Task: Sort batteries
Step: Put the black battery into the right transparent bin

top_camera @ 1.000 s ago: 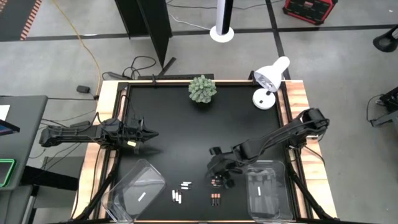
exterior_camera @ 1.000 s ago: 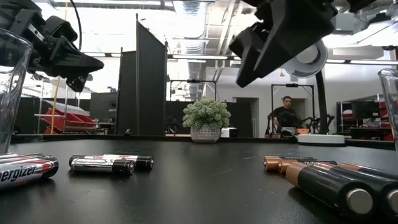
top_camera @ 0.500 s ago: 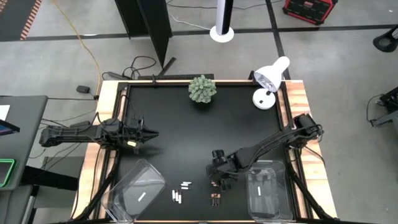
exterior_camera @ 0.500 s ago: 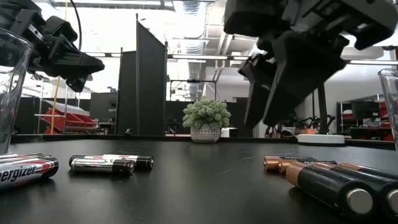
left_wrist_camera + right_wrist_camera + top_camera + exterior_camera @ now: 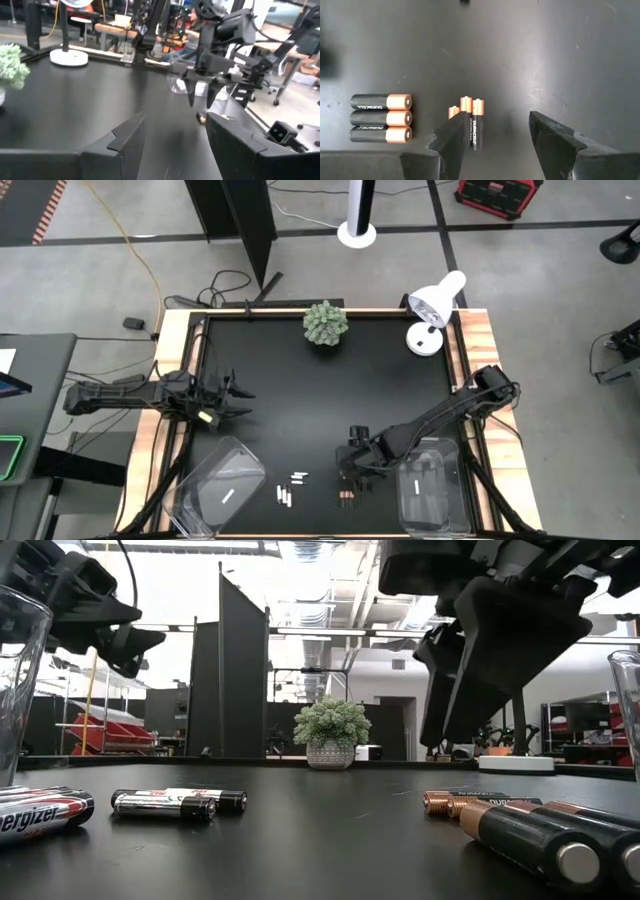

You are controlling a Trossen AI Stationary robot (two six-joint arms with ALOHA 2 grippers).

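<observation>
Spreading across the whole workspace, the black matte table [image 5: 300, 380] carries two clear plastic bins, the left bin [image 5: 215, 490] and the right bin [image 5: 430, 485], with batteries lying between them. Above the table's left edge the left gripper [image 5: 240, 392] hangs with its fingers spread wide and nothing between them, well apart from the work. The right gripper [image 5: 492, 132] hovers low over a cluster of three small dark batteries with copper-red ends [image 5: 467, 120], jaws parted wide and empty, one finger [image 5: 452, 140] overlapping the cluster's edge in the wrist view. Three larger dark copper-ended batteries [image 5: 381, 118] lie side by side nearby, and slim white-silver batteries [image 5: 292, 486] sit between the bins. The likely trouble: because the small cells touch one another, a descending finger could land on top of one instead of beside it, rolling or scattering the group, or the jaws could close on two at once. A round cell pinched off-centre could also squirt free.
</observation>
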